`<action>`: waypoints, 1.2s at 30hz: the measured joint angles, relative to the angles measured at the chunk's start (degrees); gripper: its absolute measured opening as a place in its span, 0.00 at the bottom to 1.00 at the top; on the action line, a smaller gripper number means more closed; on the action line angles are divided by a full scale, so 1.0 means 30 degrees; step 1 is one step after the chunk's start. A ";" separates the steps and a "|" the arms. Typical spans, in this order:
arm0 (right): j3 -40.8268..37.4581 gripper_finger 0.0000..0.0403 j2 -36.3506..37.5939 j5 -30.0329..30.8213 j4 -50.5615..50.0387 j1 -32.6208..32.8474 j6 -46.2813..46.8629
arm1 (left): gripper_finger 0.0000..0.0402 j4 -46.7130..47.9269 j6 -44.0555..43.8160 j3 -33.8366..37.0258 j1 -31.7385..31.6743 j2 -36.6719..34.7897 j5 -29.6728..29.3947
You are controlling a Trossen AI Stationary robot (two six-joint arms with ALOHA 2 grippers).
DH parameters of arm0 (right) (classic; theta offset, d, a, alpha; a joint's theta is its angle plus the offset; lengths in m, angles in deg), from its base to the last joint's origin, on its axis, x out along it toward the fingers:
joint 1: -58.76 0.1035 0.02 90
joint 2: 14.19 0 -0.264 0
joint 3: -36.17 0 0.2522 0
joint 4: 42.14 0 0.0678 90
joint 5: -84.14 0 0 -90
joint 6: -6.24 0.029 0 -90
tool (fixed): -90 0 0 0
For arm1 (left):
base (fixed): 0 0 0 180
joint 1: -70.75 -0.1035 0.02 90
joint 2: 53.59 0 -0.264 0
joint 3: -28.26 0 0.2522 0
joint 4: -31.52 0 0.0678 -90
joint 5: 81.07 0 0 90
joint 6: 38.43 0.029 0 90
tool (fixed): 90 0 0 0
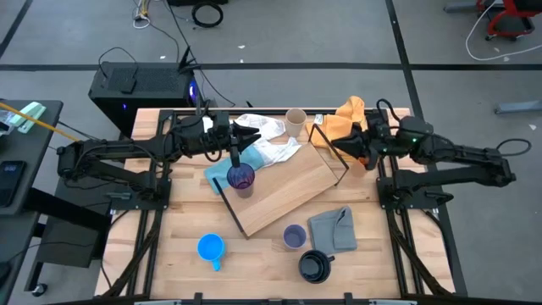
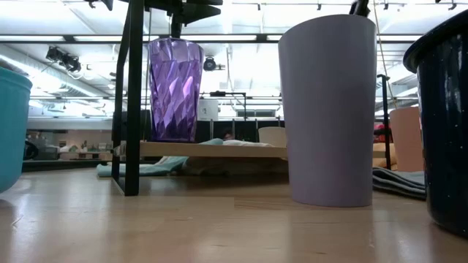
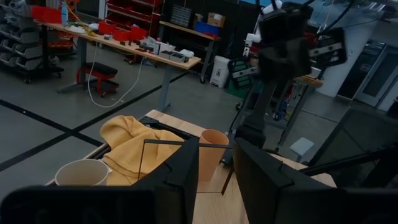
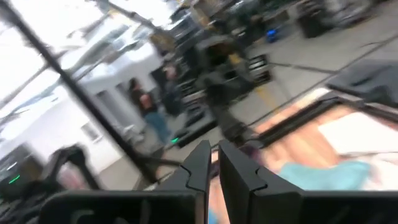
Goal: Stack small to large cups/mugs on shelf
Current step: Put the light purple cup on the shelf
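Dark purple tumbler (image 1: 241,178): standing upright on the shelf (image 1: 292,191), centre-left of the high view. Left gripper (image 1: 236,153) is hovering directly above its rim, fingers part-open, holding nothing. Right gripper (image 1: 362,152) is moving at the shelf's upper-right edge, fingers nearly closed, gripping nothing visible.

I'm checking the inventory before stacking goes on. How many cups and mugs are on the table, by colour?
Dark purple faceted plastic tumbler: 1
Lavender plastic cup: 1
Black enamel mug: 1
Bright blue mug: 1
Beige cup: 1
Orange cup: 1
Total: 6
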 joint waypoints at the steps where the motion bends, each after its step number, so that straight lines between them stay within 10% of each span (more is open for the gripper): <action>1: 0.0189 0.09 -0.0291 -0.0198 0.0020 0.0449 -0.0151 | 0.27 0.0000 -0.0009 0.0000 0.0000 0.0000 0.0000; 23: 1.1338 0.09 -1.2220 -0.1591 -1.1528 0.5506 -0.7992 | 0.27 -0.0015 0.0306 -0.0002 0.0000 -0.0001 0.0040; 36: 1.3053 0.20 -1.6792 -0.1649 -1.4668 0.7909 -0.9094 | 0.27 0.0249 0.0539 -0.0036 0.0000 -0.0543 0.0944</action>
